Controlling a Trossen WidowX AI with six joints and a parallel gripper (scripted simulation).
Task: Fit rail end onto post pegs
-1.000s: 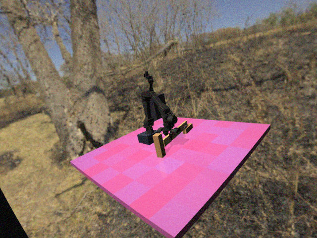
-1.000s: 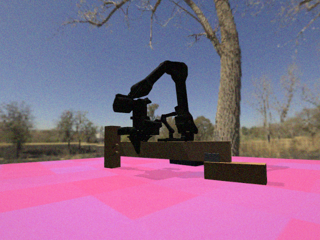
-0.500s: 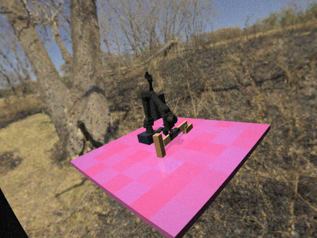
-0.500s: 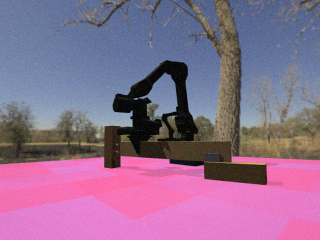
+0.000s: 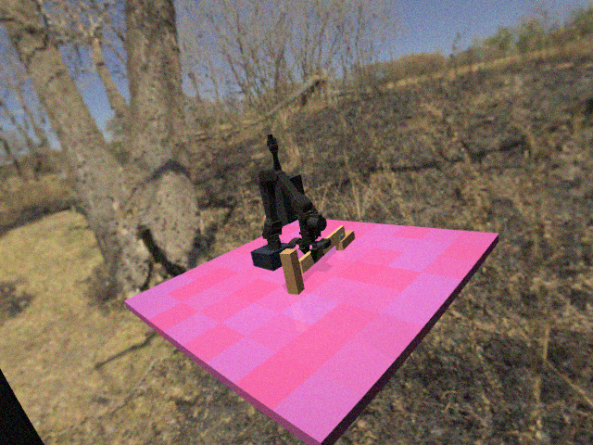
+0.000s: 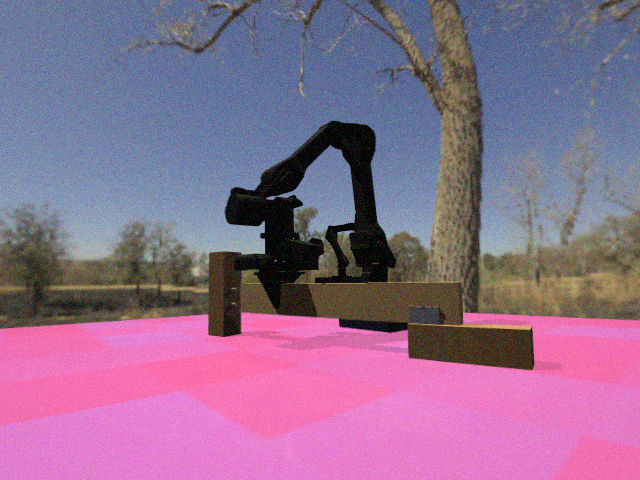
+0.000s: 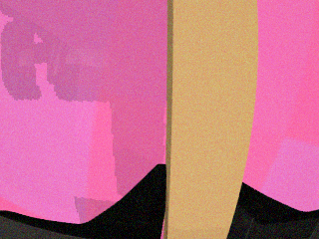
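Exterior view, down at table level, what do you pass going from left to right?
Post → gripper clamped on the rail → small grey bracket → low footboard block.

Wrist view: rail (image 7: 211, 119) running off top and bottom edges, both ends out of frame; fingers cropping at bottom edge, contact with rail not resolving. Exterior view: 2 pegs showing on post's side, beside rail's end; gripper (image 6: 273, 294) covering part of rail face; bracket (image 6: 423, 314) blurring. Top view: arm hiding rail middle, pegs too small to tell.
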